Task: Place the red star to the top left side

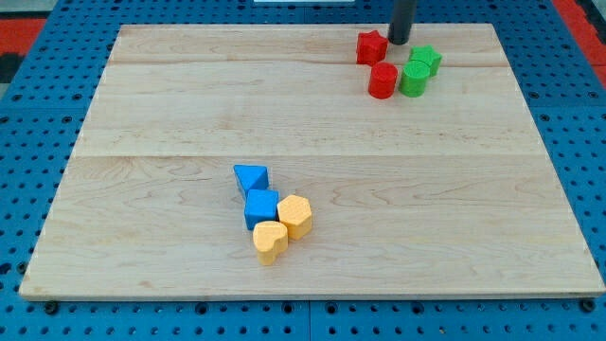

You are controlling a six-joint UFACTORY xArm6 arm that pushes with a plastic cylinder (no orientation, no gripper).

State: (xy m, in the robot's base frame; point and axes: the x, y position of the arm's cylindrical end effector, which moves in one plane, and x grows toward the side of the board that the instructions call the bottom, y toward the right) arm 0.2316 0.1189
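Observation:
The red star [371, 46] lies near the view's top, right of centre, on the wooden board [189, 95]. My tip [399, 42] stands just to the star's right, close to it or touching. A red cylinder [383, 80] sits just below the star. A green cylinder [413, 80] is beside the red cylinder, and a green star [425, 59] lies above it, to the right of my tip.
A blue triangle [251, 177], a blue cube [260, 207], a yellow hexagon [295, 216] and a yellow heart [270, 242] cluster below the board's centre. The board rests on a blue pegboard surface [38, 170].

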